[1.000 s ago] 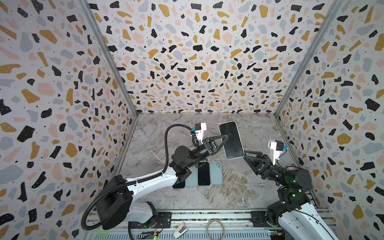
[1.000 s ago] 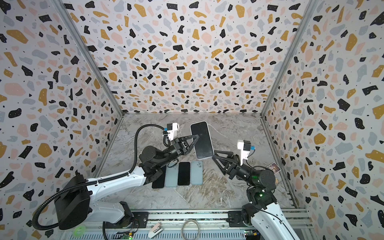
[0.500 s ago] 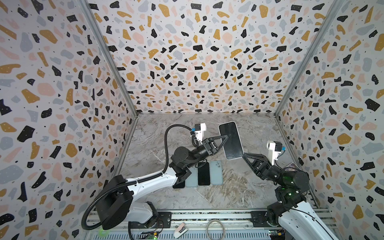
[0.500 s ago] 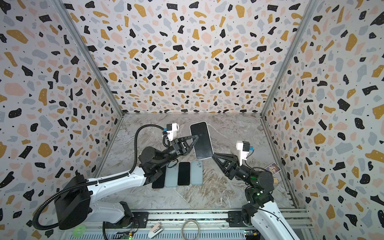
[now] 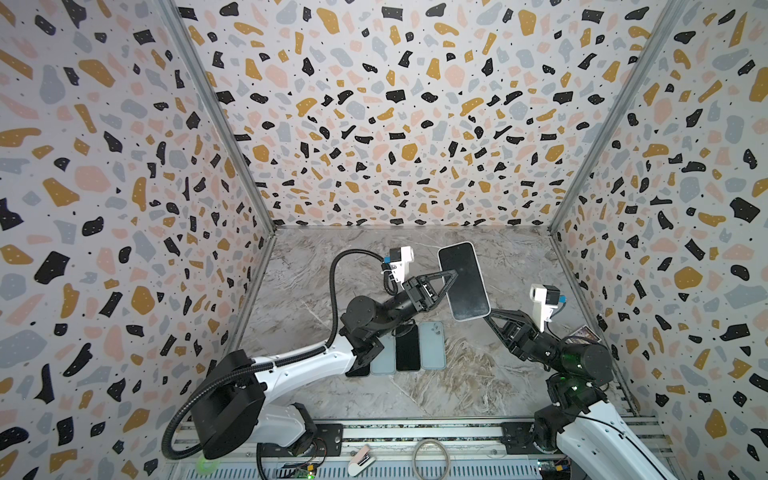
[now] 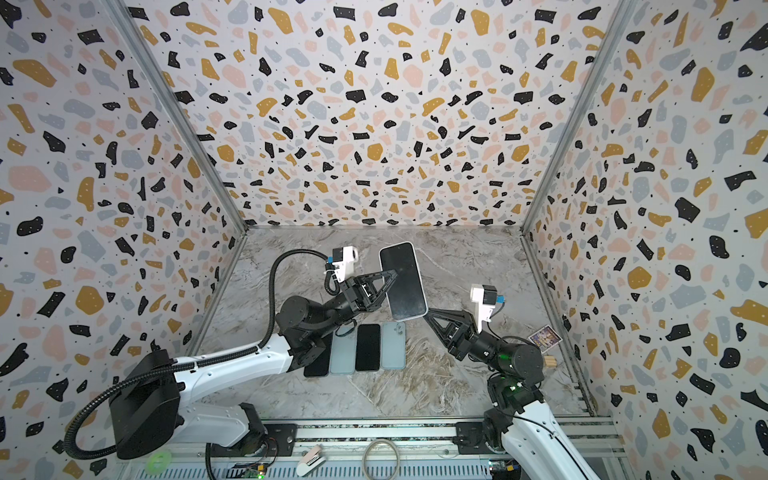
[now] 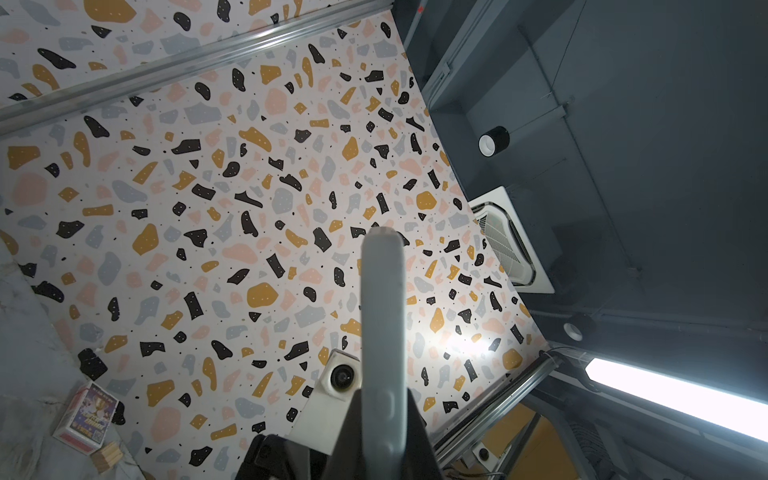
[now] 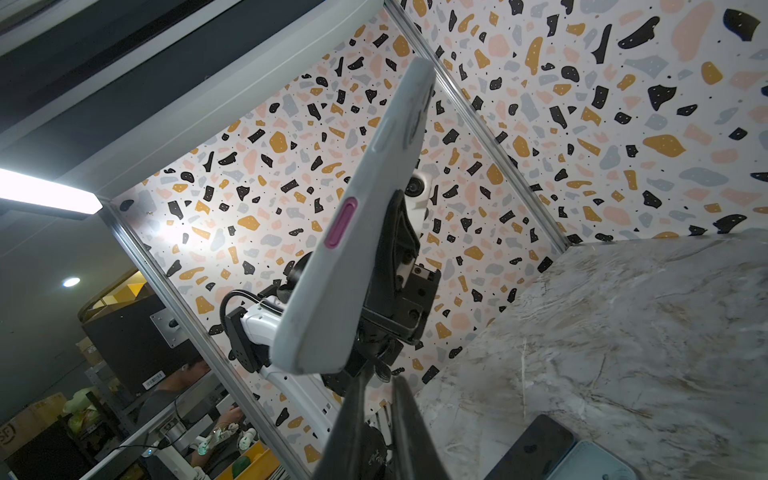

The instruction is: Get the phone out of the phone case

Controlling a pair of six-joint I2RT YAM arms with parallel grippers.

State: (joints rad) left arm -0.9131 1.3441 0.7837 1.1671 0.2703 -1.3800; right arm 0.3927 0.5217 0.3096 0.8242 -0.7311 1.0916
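inside a tall booth of terrazzo-patterned walls (image 5: pixel 374 124), over a marbled tabletop (image 5: pixel 519 374), i see my two arms reaching toward each other. the left arm (image 5: pixel 299 370) stretches from the near left toward the table's middle. the right arm (image 5: pixel 582 361) rises from the near right corner.

a row of four handsets (image 5: pixel 407 347) lies flat on the table, side by side, two dark and two pale. the leftmost is partly hidden under the left arm.

above that row, lifted clear of the table, is the phone (image 5: pixel 467 286). its dark screen faces up toward the top camera. it sits fully inside its pale grey phone case (image 8: pixel 361 257), whose rim shows all around the screen in both top views.

the left gripper (image 5: pixel 451 285) is clamped tight on the case's left long edge, one finger on the screen side and one behind the back.

the right gripper (image 5: pixel 489 319) sits at the case's near corner. from the right wrist view its fingers (image 8: pixel 349 428) stand a narrow gap apart just beneath that corner. i cannot tell whether they pinch the case or only touch it.

near the right wall lies a small colourful card box (image 6: pixel 544 337), with a small wooden block (image 6: pixel 550 361) just beside it. a pink side button (image 8: pixel 340 222) shows on the case's edge.
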